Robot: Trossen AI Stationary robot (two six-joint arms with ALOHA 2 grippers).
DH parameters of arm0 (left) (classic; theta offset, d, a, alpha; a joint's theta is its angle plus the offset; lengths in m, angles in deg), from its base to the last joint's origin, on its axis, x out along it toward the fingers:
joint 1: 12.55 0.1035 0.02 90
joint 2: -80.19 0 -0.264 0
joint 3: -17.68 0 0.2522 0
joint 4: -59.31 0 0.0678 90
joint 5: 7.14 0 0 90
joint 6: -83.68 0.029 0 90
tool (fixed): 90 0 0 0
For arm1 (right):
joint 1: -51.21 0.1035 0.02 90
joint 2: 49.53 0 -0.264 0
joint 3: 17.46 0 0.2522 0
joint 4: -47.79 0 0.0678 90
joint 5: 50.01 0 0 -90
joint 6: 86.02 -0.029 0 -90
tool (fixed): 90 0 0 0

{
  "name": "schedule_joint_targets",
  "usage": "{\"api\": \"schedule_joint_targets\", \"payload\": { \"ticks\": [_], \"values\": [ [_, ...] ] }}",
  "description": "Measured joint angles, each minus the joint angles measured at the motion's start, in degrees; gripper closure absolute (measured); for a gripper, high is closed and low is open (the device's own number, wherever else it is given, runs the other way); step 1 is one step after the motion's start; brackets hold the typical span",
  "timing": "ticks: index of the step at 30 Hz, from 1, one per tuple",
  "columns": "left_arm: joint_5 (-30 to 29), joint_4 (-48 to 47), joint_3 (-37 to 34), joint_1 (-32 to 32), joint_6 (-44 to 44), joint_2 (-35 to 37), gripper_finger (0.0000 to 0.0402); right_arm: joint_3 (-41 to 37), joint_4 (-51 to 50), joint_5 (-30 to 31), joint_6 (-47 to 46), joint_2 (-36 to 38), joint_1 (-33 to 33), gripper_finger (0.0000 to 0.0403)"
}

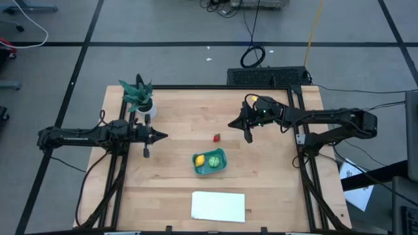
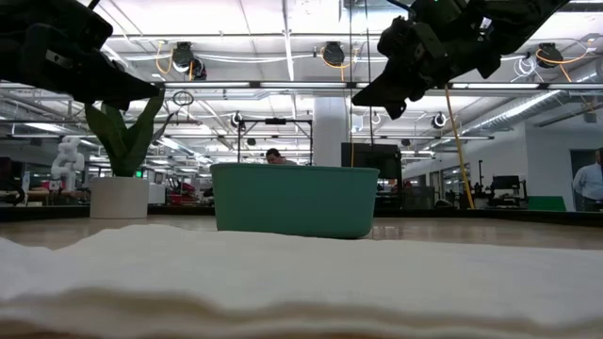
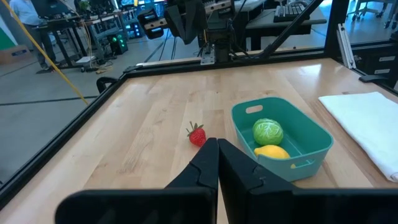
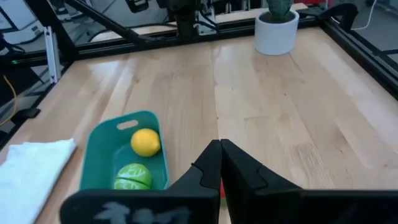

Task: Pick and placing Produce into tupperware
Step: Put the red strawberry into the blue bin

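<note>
wooden table (image 1: 183,111): two fruits in tupperware (image 1: 219,166); one strawberry (image 1: 217,137) outside; both tools closed

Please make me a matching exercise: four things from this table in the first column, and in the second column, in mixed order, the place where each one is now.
Things:
1. yellow lemon
2. red strawberry
3. potted plant
4. white sheet

Places:
A. on the bare wood, beside the teal container
B. at the table's near edge, below the container in the high view
C. inside the teal container, next to the green fruit
D. near the table's far left corner, by the left arm

Pairs: 1-C, 2-A, 3-D, 4-B
</note>
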State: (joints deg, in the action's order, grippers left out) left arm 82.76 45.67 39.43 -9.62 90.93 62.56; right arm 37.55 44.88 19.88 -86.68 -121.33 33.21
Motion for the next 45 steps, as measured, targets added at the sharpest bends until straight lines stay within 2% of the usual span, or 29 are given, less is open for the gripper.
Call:
{"api": "schedule_joint_targets", "payload": {
  "ticks": [5,17,40,45],
  "values": [
    [0.0,0.0,0.0,0.0,0.0,0.0,0.0396,2.0,-1.4,-2.4,0.7,-1.1,-0.2,0.0403],
    [0.0,0.0,0.0,0.0,0.0,0.0,0.0396,7.2,-6.6,-2.6,1.8,-4.2,-0.7,0.0403],
    [0.0,0.1,0.0,0.0,0.0,0.0,0.0396,7.3,-8.3,-2.6,2.1,-4.1,-0.7,0.0403],
    [0.0,0.1,0.0,0.0,0.0,0.0,0.0396,10.0,-13.6,-2.5,3.0,-5.6,-0.7,0.0403]
  ]
}}
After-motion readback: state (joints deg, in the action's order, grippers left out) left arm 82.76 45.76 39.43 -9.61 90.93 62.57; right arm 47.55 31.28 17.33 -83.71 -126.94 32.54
